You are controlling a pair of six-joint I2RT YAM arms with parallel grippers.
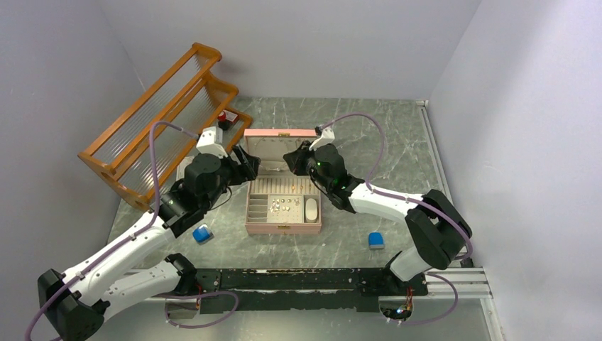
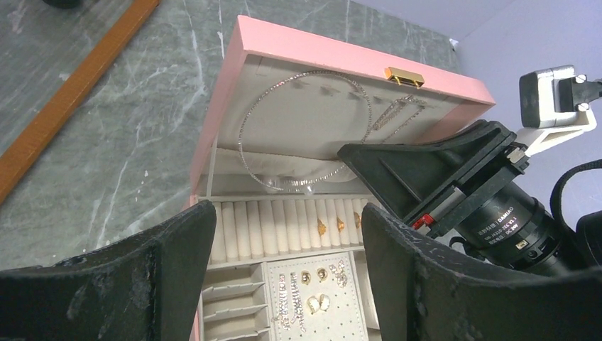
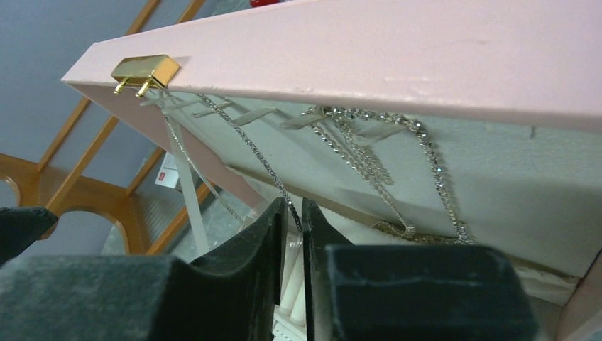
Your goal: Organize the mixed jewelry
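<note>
Beneath the pink box lid [image 3: 426, 50], right fingers [image 3: 263, 241] are slightly open at a thin chain [image 3: 255, 158]; left fingers [image 2: 177, 241] gape; best eased gently.

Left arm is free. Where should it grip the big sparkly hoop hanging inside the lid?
Probably the hoop's left arc, reached from the pink box's open front: there it lies as one bare strand against the lid lining, while the right gripper, slightly open at a thin chain, blocks the right side. Jaws across the strand.
</note>
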